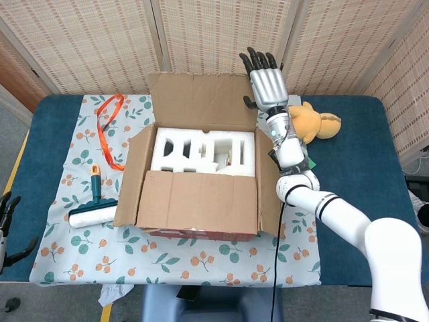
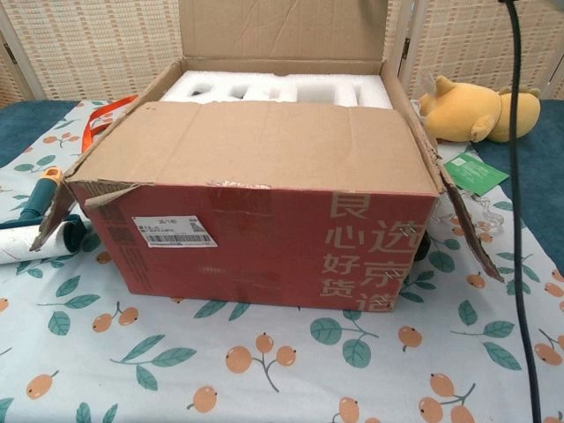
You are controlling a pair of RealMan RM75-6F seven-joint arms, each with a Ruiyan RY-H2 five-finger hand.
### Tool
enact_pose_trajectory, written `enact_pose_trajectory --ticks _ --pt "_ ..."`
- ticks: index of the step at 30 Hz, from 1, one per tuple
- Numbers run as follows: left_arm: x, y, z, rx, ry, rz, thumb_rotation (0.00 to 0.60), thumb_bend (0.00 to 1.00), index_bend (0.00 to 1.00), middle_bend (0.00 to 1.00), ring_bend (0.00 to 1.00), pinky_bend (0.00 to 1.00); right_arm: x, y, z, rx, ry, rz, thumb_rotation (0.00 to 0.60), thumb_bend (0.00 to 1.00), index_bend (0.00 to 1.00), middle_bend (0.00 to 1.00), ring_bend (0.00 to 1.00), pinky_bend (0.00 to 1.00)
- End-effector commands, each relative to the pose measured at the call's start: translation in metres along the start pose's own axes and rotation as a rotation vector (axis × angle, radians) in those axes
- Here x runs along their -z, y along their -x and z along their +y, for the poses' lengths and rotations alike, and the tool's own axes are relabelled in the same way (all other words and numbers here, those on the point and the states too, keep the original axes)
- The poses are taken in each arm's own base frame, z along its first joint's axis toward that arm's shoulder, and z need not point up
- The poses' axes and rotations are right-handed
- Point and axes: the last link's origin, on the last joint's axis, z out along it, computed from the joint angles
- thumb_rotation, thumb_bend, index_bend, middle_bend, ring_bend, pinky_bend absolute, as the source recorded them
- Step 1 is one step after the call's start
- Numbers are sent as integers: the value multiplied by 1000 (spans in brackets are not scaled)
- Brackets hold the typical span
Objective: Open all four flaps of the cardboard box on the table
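The cardboard box [image 1: 194,201] [image 2: 256,238] stands mid-table on the floral cloth. Its far flap [image 1: 201,97] [image 2: 282,31] stands upright and leans slightly back. The near flap [image 1: 198,198] [image 2: 256,145] lies flat over the front half. Left flap [image 1: 131,174] and right flap [image 1: 269,184] hang outward. White foam [image 1: 201,151] [image 2: 282,88] shows in the back half. My right hand [image 1: 268,84] is raised at the far flap's upper right corner, fingers straight and spread, thumb against the flap's edge, holding nothing. My left hand [image 1: 7,218] hangs off the table's near left corner with nothing in it.
A yellow plush toy [image 1: 315,121] [image 2: 476,110] lies right of the box, a green card [image 2: 474,172] near it. An orange ribbon [image 1: 107,127] and a lint roller [image 1: 94,215] lie to the left. A black cable [image 2: 518,220] hangs at right. Wicker screens stand behind.
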Motion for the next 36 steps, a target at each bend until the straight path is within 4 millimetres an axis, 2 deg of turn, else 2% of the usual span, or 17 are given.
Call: enact_pose_trajectory --ticks 1,5,10,13,15,19,22,26,30,36 --pt "0 1 0 -1 2 -3 600 328 0 0 0 0 -1 13 -15 -17 -52 -20 600 367 0 0 0 0" --pt "-1 2 0 -3 -1 -17 600 328 0 0 0 0 17 10 -10 -76 -101 -32 600 368 0 0 0 0" --pt "-2 3 1 -11 12 -18 600 328 0 0 0 0 61 -1 0 -232 -169 -84 600 368 0 0 0 0" --pt "-4 5 3 -10 27 -19 600 328 0 0 0 0 89 -1 9 -320 -190 -147 600 367 0 0 0 5" --pt "-5 7 5 -14 40 -18 600 328 0 0 0 0 107 -1 14 -383 -194 -210 600 367 0 0 0 38" --pt "-7 9 7 -34 47 -8 600 329 0 0 0 0 131 -2 20 -470 -216 -246 600 368 0 0 2 167" --pt "-8 10 8 -51 44 8 600 330 0 0 0 0 149 2 21 -559 -228 -284 600 367 0 0 19 188" --pt "-11 12 8 -36 48 5 600 330 0 0 0 0 169 11 22 -698 -216 -364 600 368 0 0 15 208" --pt "-13 11 7 -42 37 11 600 330 0 0 0 0 185 22 22 -745 -221 -440 600 367 0 0 6 247" --pt "-12 11 5 -38 22 8 600 330 0 0 0 0 187 34 19 -812 -233 -462 600 367 0 0 0 280"
